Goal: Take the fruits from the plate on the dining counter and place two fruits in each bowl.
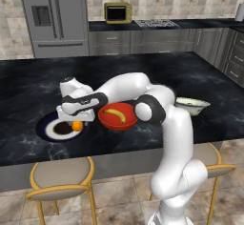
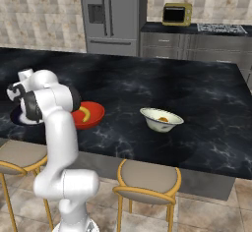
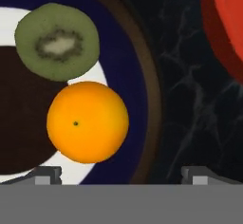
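Released tool (image 3: 118, 173) hovers over the plate (image 3: 137, 76), fingers spread to straddle the orange (image 3: 88, 122) beside the kiwi half (image 3: 57, 40).

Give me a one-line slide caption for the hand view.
Open gripper above the plate, orange and kiwi half below, red bowl alongside.

No text, label, brand, number or sign can be read anywhere. The fridge (image 1: 52, 16), the yellow microwave (image 1: 118, 13) and the cabinets (image 1: 138, 42) carry no legible lettering, and the plate (image 3: 123, 66), the orange (image 3: 88, 122), the kiwi half (image 3: 57, 42) and the red bowl (image 1: 117, 117) on the bench (image 1: 143, 71) are unmarked.
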{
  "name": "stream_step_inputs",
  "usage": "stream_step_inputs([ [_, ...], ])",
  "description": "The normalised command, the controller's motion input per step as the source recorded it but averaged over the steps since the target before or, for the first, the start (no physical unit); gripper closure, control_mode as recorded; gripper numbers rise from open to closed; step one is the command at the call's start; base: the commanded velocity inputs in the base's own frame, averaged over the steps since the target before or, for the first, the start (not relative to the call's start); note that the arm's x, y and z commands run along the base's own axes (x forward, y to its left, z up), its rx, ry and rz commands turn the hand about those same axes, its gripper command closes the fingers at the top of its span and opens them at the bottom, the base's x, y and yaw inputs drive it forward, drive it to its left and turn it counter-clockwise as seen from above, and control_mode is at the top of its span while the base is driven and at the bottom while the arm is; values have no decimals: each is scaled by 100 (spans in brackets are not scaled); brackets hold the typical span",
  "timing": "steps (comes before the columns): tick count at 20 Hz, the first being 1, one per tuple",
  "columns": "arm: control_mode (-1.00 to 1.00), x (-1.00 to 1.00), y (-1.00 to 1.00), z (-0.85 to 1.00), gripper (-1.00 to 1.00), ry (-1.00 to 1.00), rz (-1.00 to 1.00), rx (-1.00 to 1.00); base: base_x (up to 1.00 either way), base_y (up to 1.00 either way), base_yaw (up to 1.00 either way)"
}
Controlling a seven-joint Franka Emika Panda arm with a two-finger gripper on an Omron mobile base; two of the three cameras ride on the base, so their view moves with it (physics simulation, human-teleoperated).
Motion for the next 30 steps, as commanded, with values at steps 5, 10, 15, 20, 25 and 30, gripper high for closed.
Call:
stream_step_inputs([
  [5, -100, 27, 12, -23, -100, 2, 3, 0, 0, 0, 0],
  [10, -100, 27, 14, -24, -100, 3, 3, 0, 0, 0, 0],
  [15, -100, 15, 10, -14, -100, 0, 3, 0, 0, 0, 0],
  [20, -100, -2, 6, -12, 100, 2, 0, 0, 0, 0, 0],
  [25, -100, -3, 1, -20, 100, 14, 0, 0, 0, 0, 0],
  [30, -100, -18, -3, -2, 100, 8, 0, 1, 0, 0, 0],
])
